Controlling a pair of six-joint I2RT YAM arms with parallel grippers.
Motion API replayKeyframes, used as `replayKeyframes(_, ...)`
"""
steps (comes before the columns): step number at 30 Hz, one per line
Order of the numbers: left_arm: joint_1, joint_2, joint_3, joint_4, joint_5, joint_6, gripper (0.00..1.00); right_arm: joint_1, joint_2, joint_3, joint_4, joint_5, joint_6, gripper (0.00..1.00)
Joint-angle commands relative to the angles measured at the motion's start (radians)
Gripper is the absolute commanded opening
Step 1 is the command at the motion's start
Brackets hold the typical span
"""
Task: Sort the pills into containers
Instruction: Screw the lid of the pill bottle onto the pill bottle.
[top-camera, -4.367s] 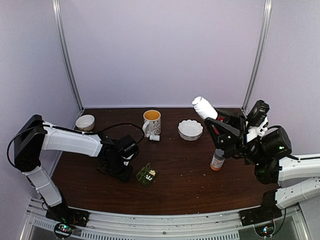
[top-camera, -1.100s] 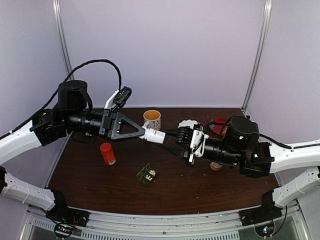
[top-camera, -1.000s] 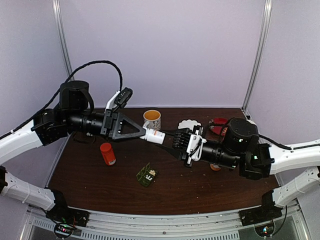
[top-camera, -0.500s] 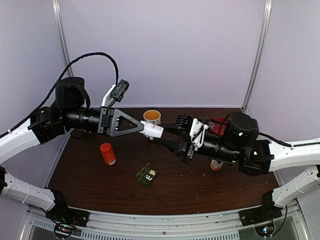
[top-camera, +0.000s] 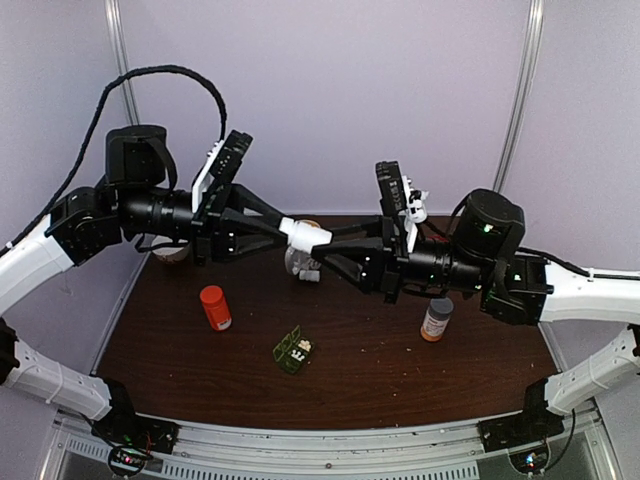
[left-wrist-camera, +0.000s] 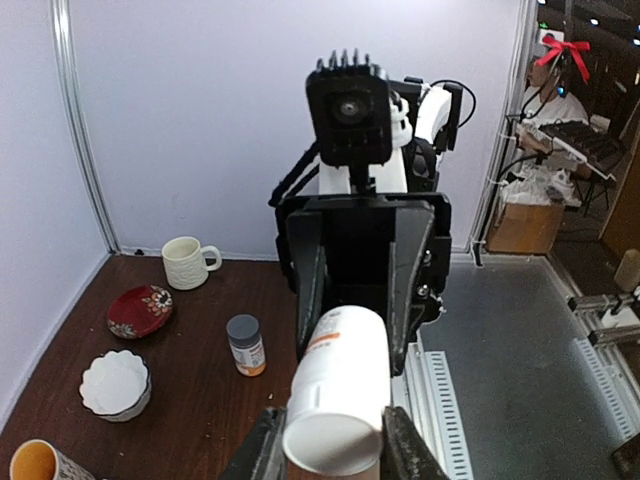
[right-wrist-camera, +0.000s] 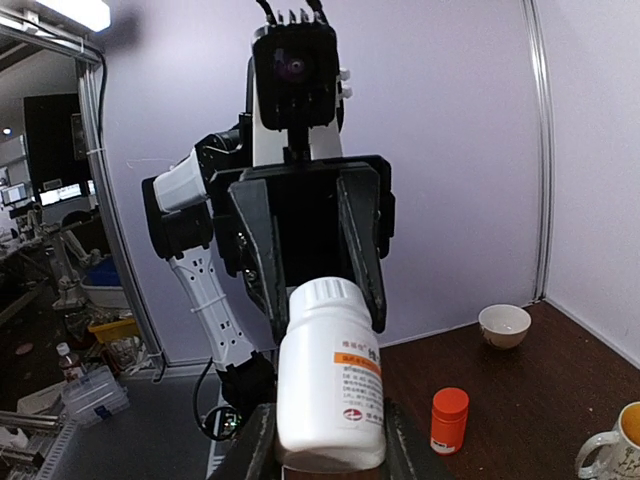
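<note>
Both claws clamp the white pill bottle aloft at twelve o'clock from the green pill box, left claw on its cap, right claw on the other end; uncapping, I judge, needs a counter-twist next.

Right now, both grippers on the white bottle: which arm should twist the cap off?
Left, probably. The left gripper sits on the cap end of the white bottle; the right gripper clamps the labelled body and can hold it steady.
</note>
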Motion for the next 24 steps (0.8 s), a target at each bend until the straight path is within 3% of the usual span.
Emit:
replayKeyframes(1,-0.013,0.067,0.035,-0.045,-0.110,0.286,0.22,0.014,-0.005,-0.014,0.152,-0.198,0.223,0.00)
replayKeyframes(3,-0.013,0.080,0.061,-0.053,-0.123,0.321,0.22,0.012,0.005,-0.008,0.167,-0.242,0.272,0.00)
replayKeyframes(6,-0.013,0.090,0.077,-0.086,-0.032,0.483,0.20,0.012,0.027,0.009,0.177,-0.293,0.333,0.00)
replayKeyframes(12,-0.013,0.098,0.093,-0.098,-0.064,0.666,0.19,0.011,0.044,0.007,0.200,-0.316,0.399,0.00)
replayKeyframes(17,-0.012,0.146,0.158,-0.121,-0.026,0.612,0.20,0.012,-0.018,-0.062,0.187,-0.220,0.269,0.00)
replayKeyframes(22,-0.012,0.130,0.109,-0.046,0.020,0.594,0.19,0.013,-0.035,-0.018,0.057,-0.199,0.094,0.00)
replayKeyframes(24,-0.012,0.130,0.103,0.011,0.000,0.503,0.19,0.029,-0.034,0.025,-0.043,-0.165,-0.011,0.00)
